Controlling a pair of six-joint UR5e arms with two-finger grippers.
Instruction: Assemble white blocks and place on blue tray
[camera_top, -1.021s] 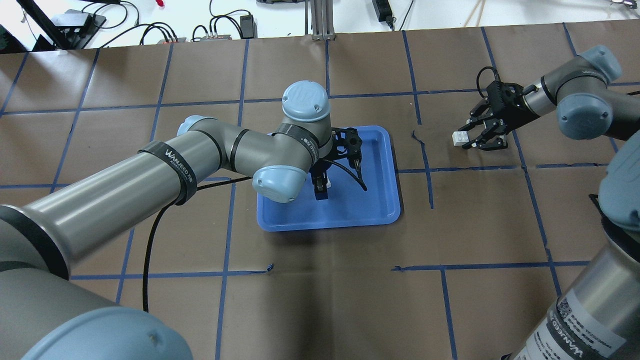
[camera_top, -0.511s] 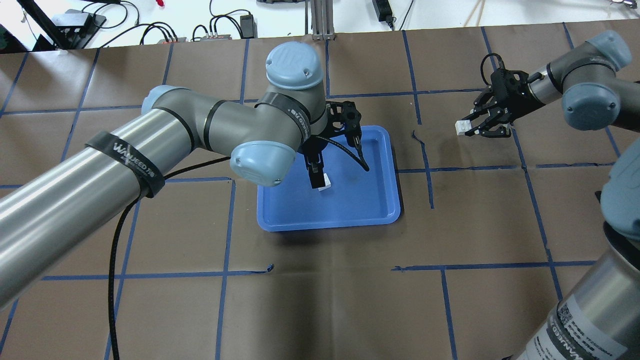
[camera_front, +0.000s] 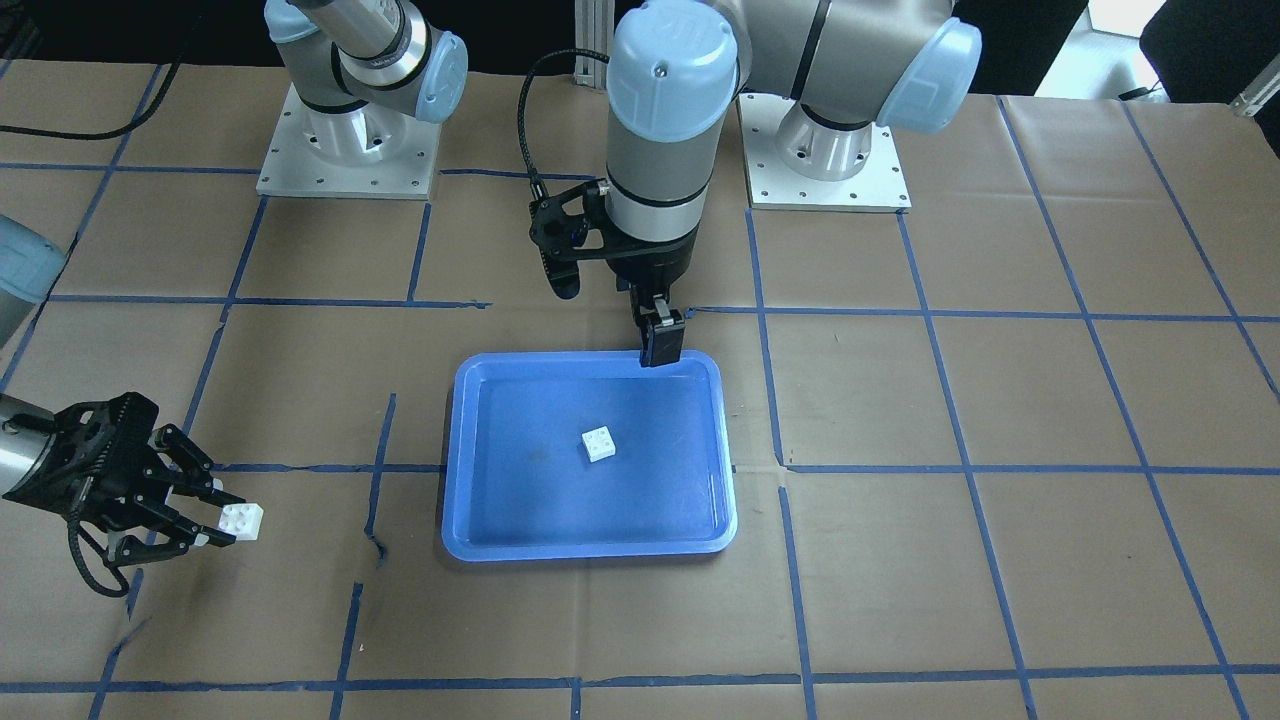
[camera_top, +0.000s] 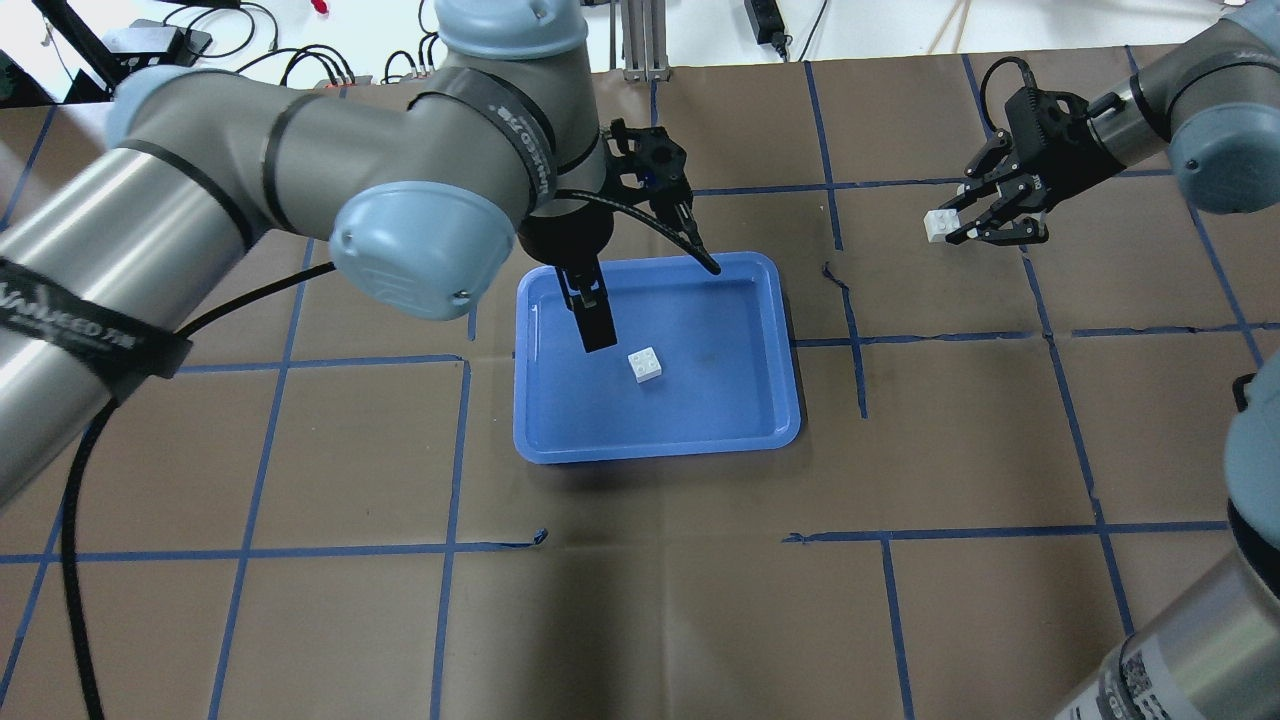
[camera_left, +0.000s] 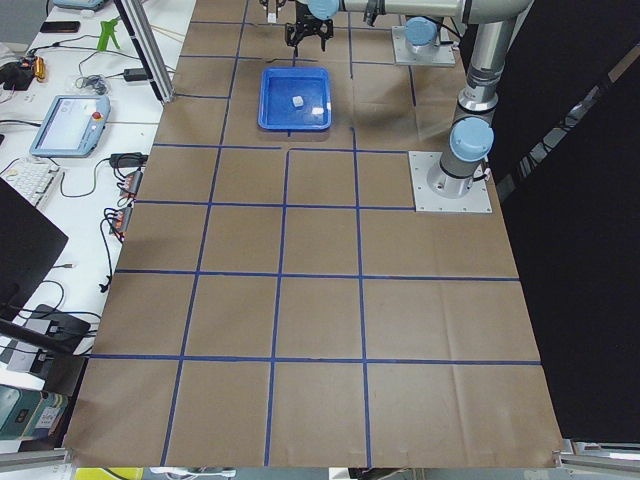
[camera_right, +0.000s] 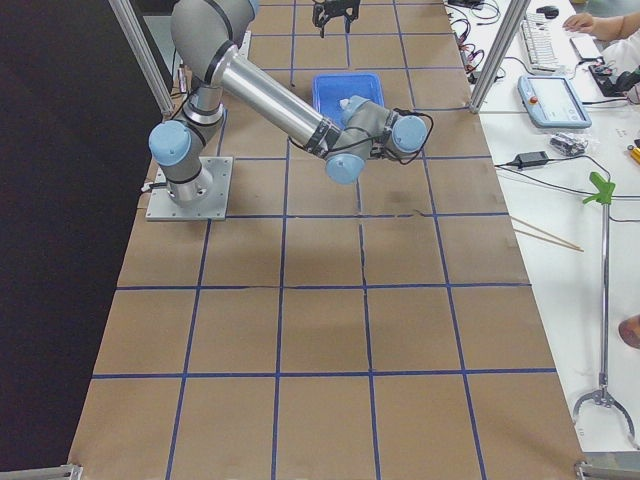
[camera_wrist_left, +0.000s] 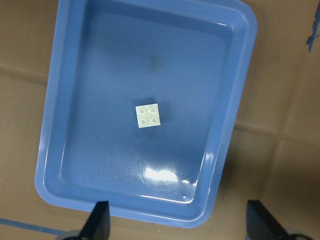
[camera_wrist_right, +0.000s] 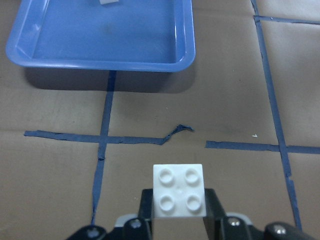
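The left gripper (camera_front: 660, 342) hangs over the blue tray (camera_top: 655, 452), above the rim on the robot's left. Its two fingers are spread wide and hold nothing; in the left wrist view they stand at the two bottom corners of the picture, with the tray's rim between them.

The loose white block (camera_top: 645, 364) lies flat on the tray floor, near the middle, with its four studs up. It sits slightly turned against the tray's sides. It is clear of the left gripper — apart from both fingers, touching neither, and further in from the rim than they are.

The right gripper (camera_top: 962, 228) is well off to the side of the tray, over the brown table (camera_top: 640, 600) with its blue tape lines. Its fingers are closed on the held white block (camera_wrist_right: 179, 194) — one finger on each of two opposite sides, with the block sticking out past the tips and its studs facing the wrist camera.

The two blocks are well apart and not joined. Only the loose one is on the tray.
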